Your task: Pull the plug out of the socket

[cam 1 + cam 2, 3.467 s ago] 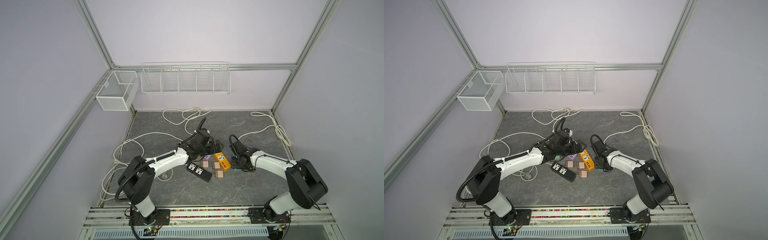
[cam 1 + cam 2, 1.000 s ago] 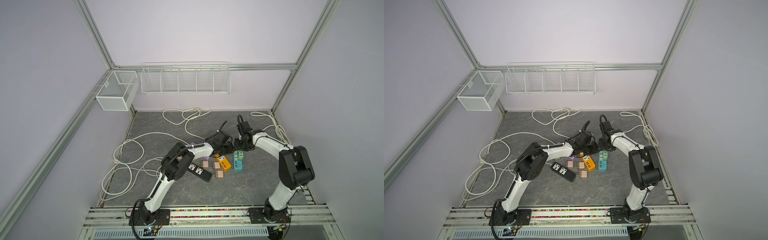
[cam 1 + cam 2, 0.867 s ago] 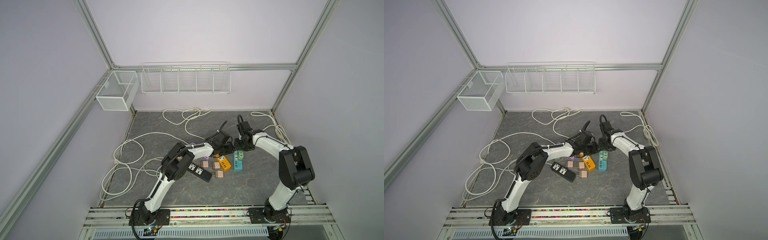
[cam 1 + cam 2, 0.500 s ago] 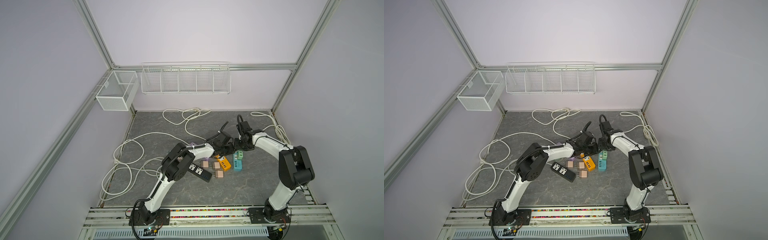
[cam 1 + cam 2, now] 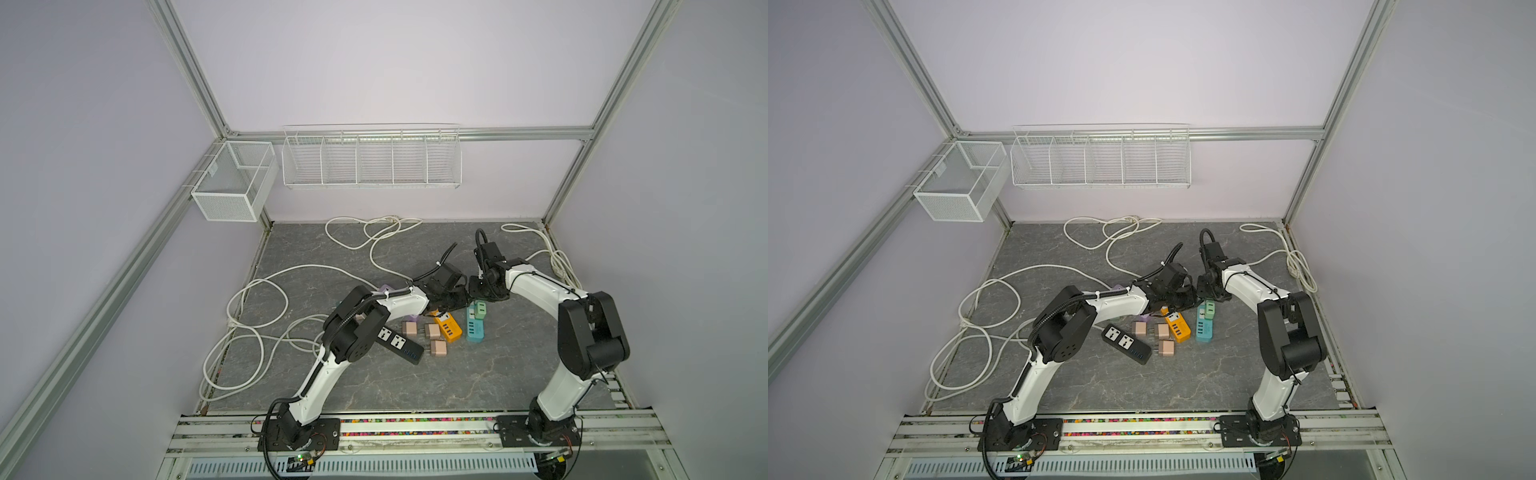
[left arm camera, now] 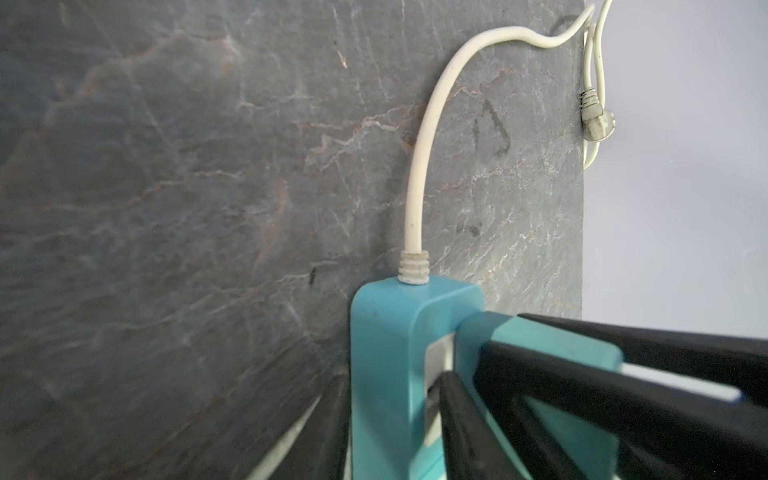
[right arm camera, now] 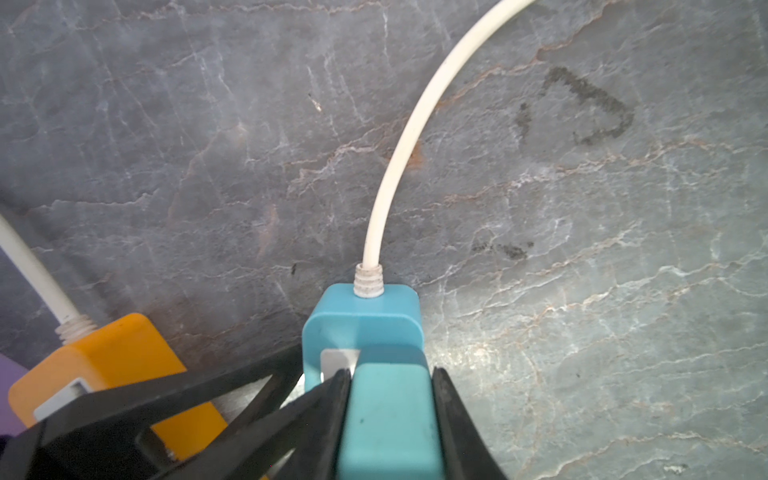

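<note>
Blue socket strip (image 5: 473,330) on the grey table (image 5: 374,386), a little toward 3 o'clock of centre in both top views; its long axis runs roughly 12 to 6 o'clock, cable end at 12 o'clock, port face turned upward. White cable (image 7: 399,158) leaves that end through a ribbed collar and curves away toward 1 o'clock. Teal plug (image 7: 390,424) sits at the strip's 12 o'clock end; its base meets the white socket face, and its body stands off that face, square to the strip's long axis. Right gripper (image 7: 388,374) is over the 12 o'clock end, its arm entering from the 2 o'clock side; jaws clamped on the plug, one finger (image 7: 453,415) flat against each flank. Left gripper (image 6: 390,378) enters from the 9 o'clock side; jaws closed across the strip's body beside the plug, a finger (image 6: 457,415) on either side of it. Orange strip (image 5: 448,329) lies just beside the blue one at 9 o'clock, its own cable also at its far end.
</note>
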Controlling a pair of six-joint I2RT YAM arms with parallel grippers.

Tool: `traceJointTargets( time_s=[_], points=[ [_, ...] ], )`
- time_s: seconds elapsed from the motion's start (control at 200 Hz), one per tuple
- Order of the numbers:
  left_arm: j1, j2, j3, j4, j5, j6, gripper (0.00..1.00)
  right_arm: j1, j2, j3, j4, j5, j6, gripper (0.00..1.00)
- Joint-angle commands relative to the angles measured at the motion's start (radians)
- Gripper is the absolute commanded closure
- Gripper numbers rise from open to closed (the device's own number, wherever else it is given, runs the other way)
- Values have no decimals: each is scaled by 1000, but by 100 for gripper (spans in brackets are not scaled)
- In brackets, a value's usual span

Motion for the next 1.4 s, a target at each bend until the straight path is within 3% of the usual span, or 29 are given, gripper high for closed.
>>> traceJointTargets(
  time_s=[0.0, 0.515, 0.835, 1.095, 1.25, 1.395],
  points=[
    [-7, 13, -29, -106, -37, 5, 63, 16, -27, 40, 0, 4, 17, 86],
    [-17, 22, -47, -193, -88, 9, 68, 16, -34, 54, -26, 58, 17, 89],
    [-17, 41, -72, -209, -66, 25, 71, 24, -8, 73, -4, 12, 26, 90],
    [-17, 22, -88, -236, -95, 41, 71, -3, -34, 56, -28, 47, -18, 91],
    [-20, 28, -75, -249, -100, 36, 71, 13, -22, 61, -12, 2, 20, 91],
    [-20, 22, -82, -261, -120, 33, 71, 41, -14, 75, -25, 55, 22, 91]
  ],
)
